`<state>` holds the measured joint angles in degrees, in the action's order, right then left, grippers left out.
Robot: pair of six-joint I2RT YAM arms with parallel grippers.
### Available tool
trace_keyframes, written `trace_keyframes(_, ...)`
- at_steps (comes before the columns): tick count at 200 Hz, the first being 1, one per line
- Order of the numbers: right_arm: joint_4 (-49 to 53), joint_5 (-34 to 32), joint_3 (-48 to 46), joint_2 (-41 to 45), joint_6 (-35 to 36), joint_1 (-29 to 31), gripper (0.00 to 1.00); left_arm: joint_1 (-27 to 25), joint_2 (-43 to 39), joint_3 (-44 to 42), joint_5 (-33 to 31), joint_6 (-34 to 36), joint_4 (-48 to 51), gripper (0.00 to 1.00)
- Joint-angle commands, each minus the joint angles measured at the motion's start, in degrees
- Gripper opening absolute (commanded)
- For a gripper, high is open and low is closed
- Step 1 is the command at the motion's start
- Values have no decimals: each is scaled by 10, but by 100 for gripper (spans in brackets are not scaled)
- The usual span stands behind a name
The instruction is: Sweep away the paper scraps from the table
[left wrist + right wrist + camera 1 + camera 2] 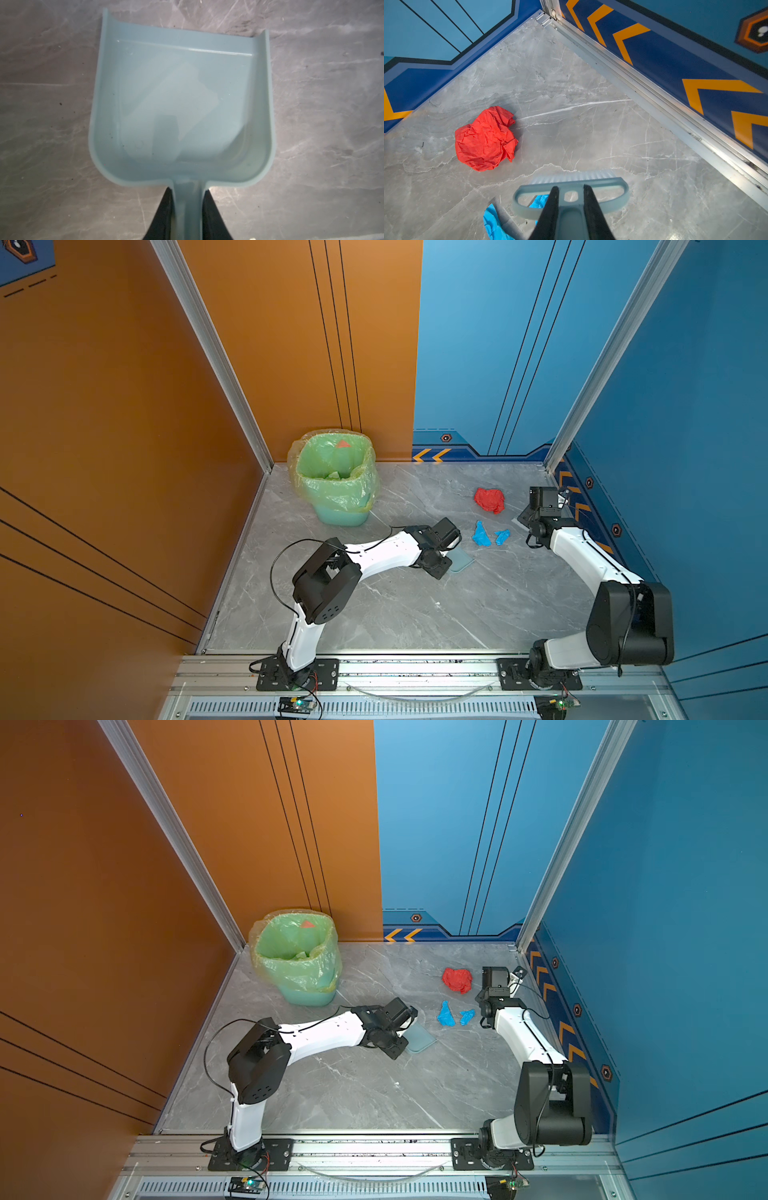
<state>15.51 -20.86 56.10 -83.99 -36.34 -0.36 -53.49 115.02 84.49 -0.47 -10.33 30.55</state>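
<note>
Scraps first: in both top views one red crumpled paper wad (489, 500) lies on the grey marble-patterned table (374, 614) toward the far right corner. Two bright blue torn paper scraps (481, 534) lie just nearer, between the arms. One green bag-lined bin (334, 477) stands at the far left. One grey-blue plastic dustpan (460, 561) pokes out under the left wrist, near the blue pair but apart from them.

Over to the left wrist view: left gripper (188, 190) is clamped on the dustpan's handle and the pan is empty. Whether its lip touches the marble I cannot tell.

Right wrist view now: right gripper (571, 188) is pinched onto one grey-blue hand brush (608, 186), its bristles beside the red wad, not touching.

Danger, I'd say: that wad looks light and sits well away from the pan. A quick stroke could send it rolling wide of the mouth, or knock the blue scraps aside. Tally: three scraps on the table, one pan, one brush, one bin.
</note>
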Motion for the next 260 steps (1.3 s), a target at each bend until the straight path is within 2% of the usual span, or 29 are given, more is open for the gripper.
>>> trace_keyframes(1,13,-26,22,-20,-17,10,0,-7,18,10,15,0,-7,0)
trace_keyframes(45,17,-14,39,-57,-23,24,0,-11,31,22,19,-3,-10,0)
trace_keyframes(116,19,6,30,-69,-41,58,0,-15,36,30,23,-4,-10,0)
trace_keyframes(260,27,42,-14,-18,-90,138,0,-29,48,41,30,-6,-10,0)
